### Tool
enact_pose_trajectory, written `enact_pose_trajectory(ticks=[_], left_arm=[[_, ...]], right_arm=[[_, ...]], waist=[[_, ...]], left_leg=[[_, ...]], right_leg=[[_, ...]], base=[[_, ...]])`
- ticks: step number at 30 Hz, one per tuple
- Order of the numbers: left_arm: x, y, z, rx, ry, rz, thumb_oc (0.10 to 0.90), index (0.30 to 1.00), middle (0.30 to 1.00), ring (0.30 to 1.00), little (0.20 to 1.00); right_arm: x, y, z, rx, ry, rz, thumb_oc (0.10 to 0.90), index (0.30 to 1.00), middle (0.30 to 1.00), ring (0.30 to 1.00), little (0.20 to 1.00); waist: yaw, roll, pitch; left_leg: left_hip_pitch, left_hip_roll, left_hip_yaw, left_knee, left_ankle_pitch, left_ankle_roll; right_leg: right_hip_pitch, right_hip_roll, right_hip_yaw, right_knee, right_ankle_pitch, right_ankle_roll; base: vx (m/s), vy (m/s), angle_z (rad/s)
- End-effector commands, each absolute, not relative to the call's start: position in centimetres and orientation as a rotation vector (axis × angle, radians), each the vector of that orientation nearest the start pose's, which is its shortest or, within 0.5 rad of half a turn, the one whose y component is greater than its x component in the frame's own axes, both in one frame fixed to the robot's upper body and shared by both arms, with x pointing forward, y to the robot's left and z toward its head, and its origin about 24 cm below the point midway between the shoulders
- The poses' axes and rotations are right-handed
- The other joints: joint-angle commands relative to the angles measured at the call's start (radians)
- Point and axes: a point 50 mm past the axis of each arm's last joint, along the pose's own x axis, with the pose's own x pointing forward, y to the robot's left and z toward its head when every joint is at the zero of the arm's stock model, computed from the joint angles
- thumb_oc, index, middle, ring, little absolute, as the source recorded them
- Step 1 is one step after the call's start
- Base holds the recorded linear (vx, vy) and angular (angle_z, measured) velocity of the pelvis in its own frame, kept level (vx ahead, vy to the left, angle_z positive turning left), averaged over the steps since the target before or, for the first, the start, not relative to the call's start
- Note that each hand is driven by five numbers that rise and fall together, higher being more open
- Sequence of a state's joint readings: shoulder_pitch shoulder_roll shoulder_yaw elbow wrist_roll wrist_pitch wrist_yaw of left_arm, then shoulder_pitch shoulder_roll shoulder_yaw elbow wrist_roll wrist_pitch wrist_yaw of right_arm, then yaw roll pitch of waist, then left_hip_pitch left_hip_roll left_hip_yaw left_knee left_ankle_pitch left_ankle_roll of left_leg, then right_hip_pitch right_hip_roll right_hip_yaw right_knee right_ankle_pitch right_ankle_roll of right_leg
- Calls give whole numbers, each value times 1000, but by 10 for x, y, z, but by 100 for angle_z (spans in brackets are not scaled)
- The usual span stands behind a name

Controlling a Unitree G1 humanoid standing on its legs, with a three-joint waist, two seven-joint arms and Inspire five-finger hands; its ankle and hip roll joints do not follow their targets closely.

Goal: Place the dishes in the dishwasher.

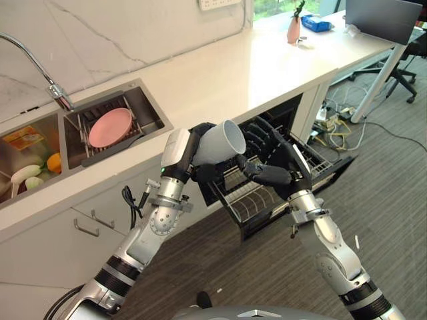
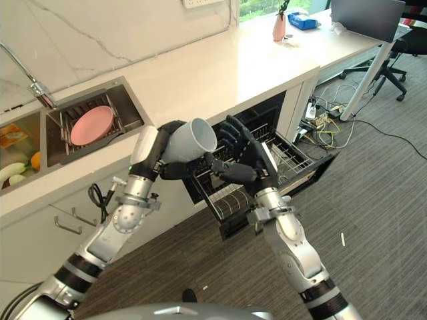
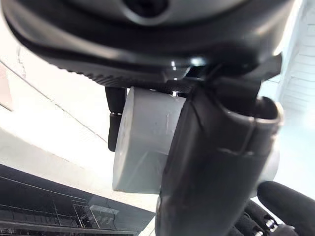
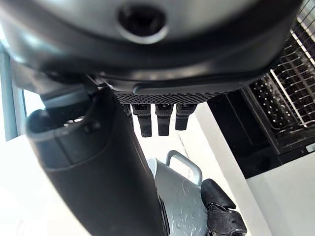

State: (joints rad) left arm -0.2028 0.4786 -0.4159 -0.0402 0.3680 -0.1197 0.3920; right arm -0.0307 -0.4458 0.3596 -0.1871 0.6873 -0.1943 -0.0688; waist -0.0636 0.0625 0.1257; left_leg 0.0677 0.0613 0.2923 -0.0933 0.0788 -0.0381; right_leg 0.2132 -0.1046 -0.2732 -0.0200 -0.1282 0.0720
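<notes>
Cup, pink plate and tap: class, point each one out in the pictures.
cup (image 1: 217, 143), left eye view, its grey side wall
pink plate (image 1: 110, 127), left eye view, its middle
tap (image 1: 30, 57), left eye view, its curved spout

Matt grey cup (image 1: 217, 143), perhaps ceramic; wire rack (image 1: 277, 175) of bare metal; glossy white counter (image 1: 220, 73); smooth pink plate (image 1: 110, 127); steel sink (image 1: 143, 110); chrome tap (image 1: 40, 70)

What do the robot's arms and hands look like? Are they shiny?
Both arms are silver-grey metal tubes with black bands and ringed joints at the wrists. The left hand and right hand are dark, nearly black, with jointed fingers like a glove. The left hand's back has a pale grey cover with a tiny green light.
</notes>
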Motion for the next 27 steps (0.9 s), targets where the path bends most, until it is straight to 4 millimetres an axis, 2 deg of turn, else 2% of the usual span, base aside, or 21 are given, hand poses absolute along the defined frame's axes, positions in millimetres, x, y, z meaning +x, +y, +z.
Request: enact_pose_trajectory(ticks=[1,16,17,18,23,27], left_arm=[[264,90,144,782,-828,-294,400,300,300,300,300],[261,82,141,760,-799,-433,400,300,300,300,300],[262,79,143,758,-800,-455,400,300,300,300,300],[262,78,143,755,-803,-462,400,300,300,300,300],[262,77,144,746,-804,-479,400,300,300,300,300],[268,82,137,745,-755,-434,400,300,300,300,300]], right_arm=[[248,-103,161,287,-509,578,800,900,900,900,900],[253,-104,157,194,-471,652,800,900,900,900,900],[254,-103,155,190,-458,666,751,827,827,827,827],[255,-103,154,184,-453,673,400,300,300,300,300],[256,-103,155,164,-457,671,400,300,300,300,300],[256,-108,150,206,-456,602,400,300,300,300,300]], waist=[[-18,-51,-27],[-16,-50,-29],[-16,-51,-30],[-16,-51,-30],[-14,-50,-29],[-18,-46,-29]], left_leg=[[104,80,33,6,-27,-103],[101,80,20,6,-22,-105],[101,82,17,6,-21,-106],[102,81,17,6,-21,-106],[102,83,18,6,-20,-106],[105,83,23,6,-22,-106]], right_leg=[[-61,-42,52,-56,145,94],[-51,-39,29,-46,139,91],[-51,-37,26,-50,139,88],[-51,-35,27,-51,139,88],[-53,-33,28,-49,139,87],[-52,-33,28,-50,139,87]], base=[[0,0,0],[-8,0,4],[0,0,0],[0,0,0],[0,0,0],[0,0,0]])
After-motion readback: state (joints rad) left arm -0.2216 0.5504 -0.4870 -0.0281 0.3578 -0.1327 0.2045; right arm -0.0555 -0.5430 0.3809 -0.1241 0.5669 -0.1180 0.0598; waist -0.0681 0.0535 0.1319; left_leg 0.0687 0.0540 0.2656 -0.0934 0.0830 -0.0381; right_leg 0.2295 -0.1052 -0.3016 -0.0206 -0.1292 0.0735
